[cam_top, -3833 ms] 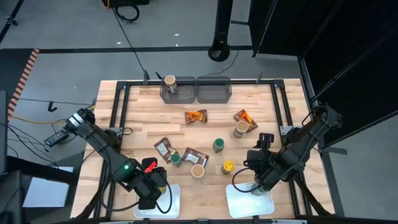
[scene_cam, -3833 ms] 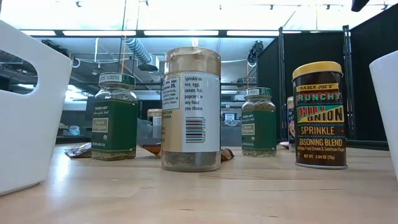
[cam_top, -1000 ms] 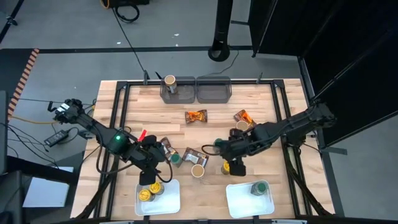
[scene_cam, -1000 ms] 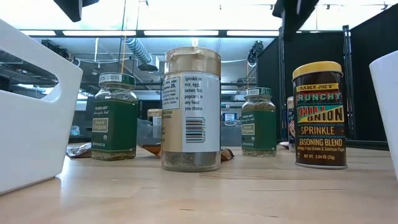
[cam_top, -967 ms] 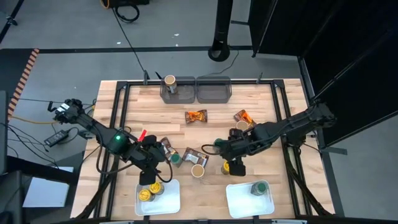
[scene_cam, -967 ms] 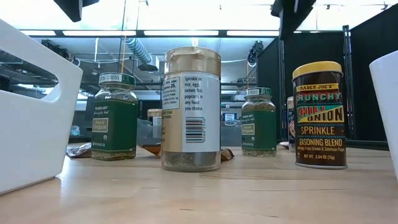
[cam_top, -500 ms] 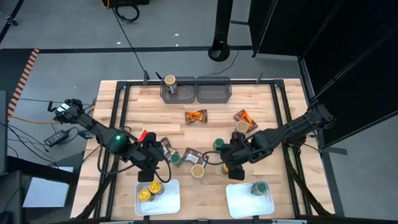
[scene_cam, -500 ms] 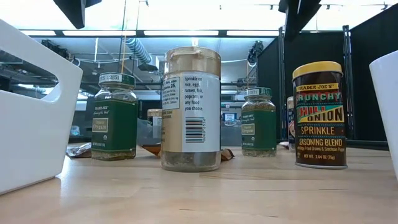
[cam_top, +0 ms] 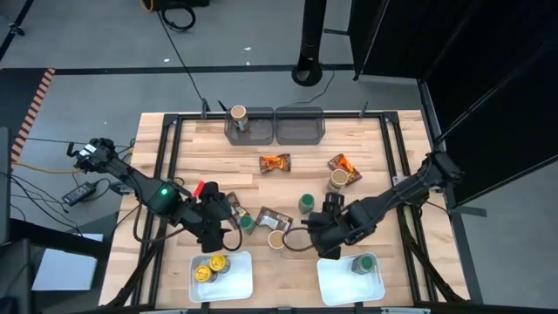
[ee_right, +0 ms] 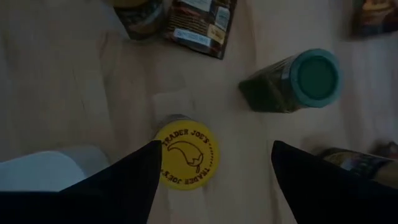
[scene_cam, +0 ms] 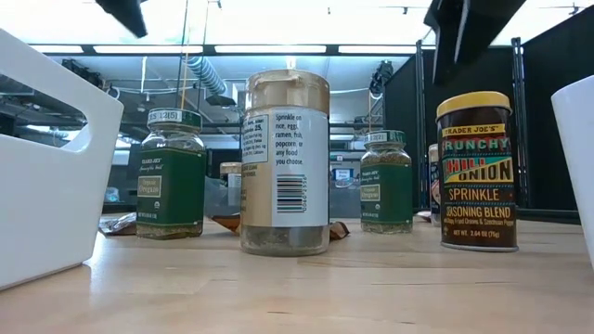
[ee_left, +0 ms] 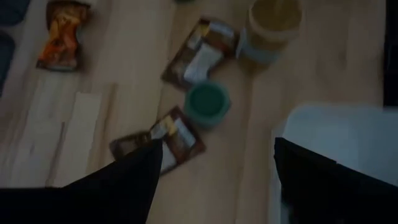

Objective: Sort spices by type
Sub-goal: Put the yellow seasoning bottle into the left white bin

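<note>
The right tool hovers open above the yellow-lidded jar near the tabletop's front edge. Rigid, probably light and smooth-sided, it likely wants gripping across the body below the lid. The left tool waits open.

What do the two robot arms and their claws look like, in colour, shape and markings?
Both arms are dark, almost black, built of jointed segments. The left arm shows a small green light and a red part near its wrist, and black cables loop around its left claw. The right arm is plain dark, with a black cable curving beside its right claw. Each claw has two dark, flat fingers.
</note>
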Motion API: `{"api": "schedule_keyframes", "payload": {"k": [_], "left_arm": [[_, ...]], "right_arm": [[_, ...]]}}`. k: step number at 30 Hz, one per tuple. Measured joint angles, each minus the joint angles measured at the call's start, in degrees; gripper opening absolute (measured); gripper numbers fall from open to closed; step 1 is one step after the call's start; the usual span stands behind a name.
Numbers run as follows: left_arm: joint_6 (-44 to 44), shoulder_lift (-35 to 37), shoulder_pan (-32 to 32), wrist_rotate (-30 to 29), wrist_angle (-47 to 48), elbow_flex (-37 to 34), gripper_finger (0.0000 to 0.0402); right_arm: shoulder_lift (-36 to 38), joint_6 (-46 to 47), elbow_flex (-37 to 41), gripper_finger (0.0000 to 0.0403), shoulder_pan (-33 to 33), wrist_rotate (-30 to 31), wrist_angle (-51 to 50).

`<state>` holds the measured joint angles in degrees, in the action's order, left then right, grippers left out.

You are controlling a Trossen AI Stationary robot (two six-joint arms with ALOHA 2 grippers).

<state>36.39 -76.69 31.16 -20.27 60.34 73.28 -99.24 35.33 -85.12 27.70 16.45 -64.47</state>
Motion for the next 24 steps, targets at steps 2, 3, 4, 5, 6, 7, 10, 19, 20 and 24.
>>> {"api": "schedule_keyframes", "payload": {"k": [2,3,4,5,6,7,10,19,20,24], "left_arm": [[1.1,0.0,0.0,-0.6,-2.5,0.0,0.031],[1.3,0.0,0.0,-0.9,-3.8,0.0,0.031],[1.4,0.0,0.0,-0.9,-4.8,0.0,0.031],[1.5,0.0,0.0,-0.9,-5.6,0.0,0.031],[1.6,0.0,0.0,-0.9,-6.5,0.0,0.031],[1.7,0.0,0.0,-1.0,-7.5,0.0,0.031],[1.8,0.0,-0.1,-2.5,-10.0,0.0,0.031],[1.8,0.0,-0.2,-4.1,-14.4,0.1,0.031],[1.8,0.0,-0.3,-4.1,-14.5,0.1,0.031],[3.6,0.0,-0.5,-4.1,-14.4,0.1,0.031]], "right_arm": [[0.1,0.7,0.0,0.031,0.7,2.3,-0.2],[0.4,1.2,0.0,0.031,1.0,3.8,-0.6],[0.7,2.0,0.0,0.0309,1.4,5.3,-1.4],[1.2,3.3,0.0,0.0309,1.8,6.8,-2.7],[1.8,5.0,0.0,0.0308,2.3,8.5,-4.1],[2.5,7.0,0.0,0.0307,3.1,10.0,-5.3],[5.6,13.4,2.0,0.0307,6.8,15.7,-5.0],[16.7,31.7,22.9,0.031,18.2,21.3,13.4],[16.9,30.6,24.8,0.031,17.9,19.6,16.6],[16.9,27.4,30.1,0.031,14.9,15.4,25.4]]}}
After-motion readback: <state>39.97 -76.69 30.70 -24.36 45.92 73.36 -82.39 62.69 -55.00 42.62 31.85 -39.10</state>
